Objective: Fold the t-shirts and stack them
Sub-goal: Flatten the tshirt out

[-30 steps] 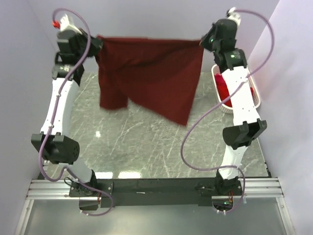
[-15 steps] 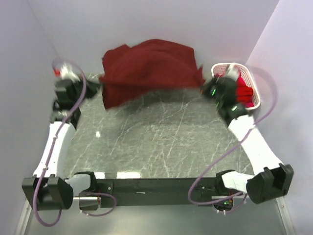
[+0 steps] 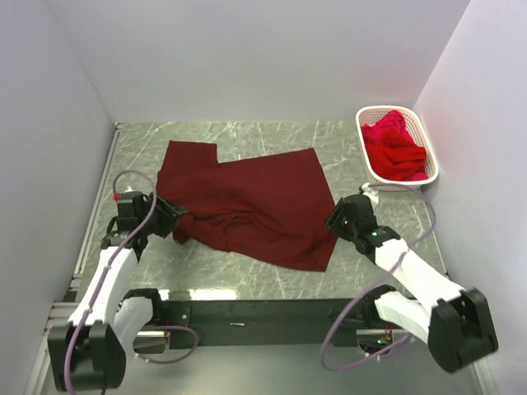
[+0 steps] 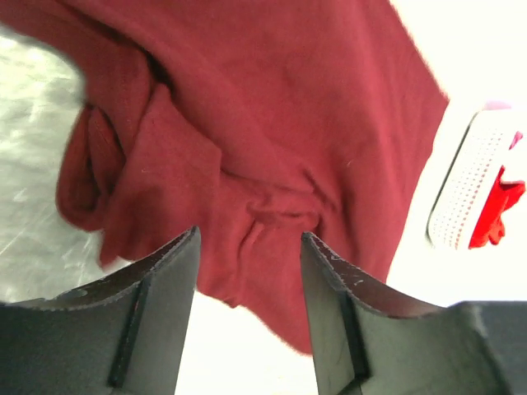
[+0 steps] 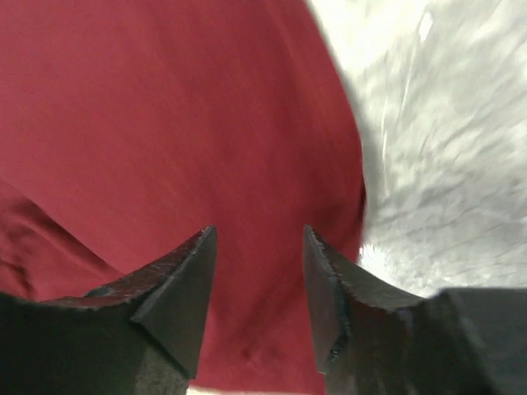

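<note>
Both pairs of fingers stand spread with nothing pinched between them. The left gripper (image 4: 249, 247) looks down between its dark pads at a bunched, doubled-over corner of the maroon t-shirt (image 3: 255, 197), and the right gripper (image 5: 259, 243) hovers over smooth cloth close to the shirt's edge, with bare marble showing beside it.

Taking the white basket (image 3: 365, 152) as the marker, the right gripper sits nearer the arm bases than the basket and a little toward the left arm. The left gripper is well apart from the basket, across the full width of the shirt. The shirt itself lies on the table (image 3: 247, 136) between the two grippers, beside the basket but not touching it. It is mostly opened out, with one sleeve pointing away from the bases, but it is rumpled and lapped over itself at the corner farthest from the basket. The brighter red t-shirts (image 3: 395, 148) are heaped inside the basket (no folded stack is anywhere in view).

I judge the step in hand to be laying the first shirt flat, with folding not yet begun. The next move calls for tugging out the bunched corner at the left gripper before any fold, or the crease will be folded in.
</note>
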Tool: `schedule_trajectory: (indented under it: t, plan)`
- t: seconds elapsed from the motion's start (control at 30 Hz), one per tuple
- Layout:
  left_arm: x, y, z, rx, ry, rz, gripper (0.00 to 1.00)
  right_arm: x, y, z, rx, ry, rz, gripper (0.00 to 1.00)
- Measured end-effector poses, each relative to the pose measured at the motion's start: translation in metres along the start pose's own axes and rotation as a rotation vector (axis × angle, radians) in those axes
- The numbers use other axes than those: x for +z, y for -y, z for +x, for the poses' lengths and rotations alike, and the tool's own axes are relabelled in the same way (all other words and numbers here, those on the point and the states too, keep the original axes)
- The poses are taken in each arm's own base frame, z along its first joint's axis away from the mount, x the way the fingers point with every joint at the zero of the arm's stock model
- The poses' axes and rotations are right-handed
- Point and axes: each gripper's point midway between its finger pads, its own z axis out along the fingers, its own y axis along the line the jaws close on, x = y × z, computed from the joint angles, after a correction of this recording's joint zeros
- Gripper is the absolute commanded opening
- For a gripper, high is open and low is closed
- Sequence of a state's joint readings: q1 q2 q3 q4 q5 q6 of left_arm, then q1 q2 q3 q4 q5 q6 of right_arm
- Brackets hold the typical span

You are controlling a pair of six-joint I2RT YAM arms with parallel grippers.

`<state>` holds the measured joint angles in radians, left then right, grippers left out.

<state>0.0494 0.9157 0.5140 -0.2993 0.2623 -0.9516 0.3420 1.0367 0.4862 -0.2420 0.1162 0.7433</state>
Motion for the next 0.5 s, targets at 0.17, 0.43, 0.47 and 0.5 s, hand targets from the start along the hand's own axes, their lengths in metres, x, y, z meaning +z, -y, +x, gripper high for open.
schedule_trajectory:
  t: [0.17, 0.43, 0.47, 0.5]
  plan:
    - [-0.023, -0.005, -0.02, -0.025, 0.125, -0.081, 0.52, -0.02, -0.01, -0.04, 0.024, 0.159, -0.011, 0.56]
    - [0.004, 0.04, -0.095, -0.047, 0.243, -0.17, 0.36, 0.021, -0.073, -0.099, -0.091, 0.118, 0.011, 0.55]
    - [0.018, 0.049, -0.107, -0.044, 0.24, -0.178, 0.35, 0.034, -0.084, -0.111, -0.102, 0.103, 0.025, 0.54]
    - [0.038, 0.057, -0.121, -0.042, 0.234, -0.187, 0.31, 0.049, -0.099, -0.123, -0.112, 0.093, 0.022, 0.54]
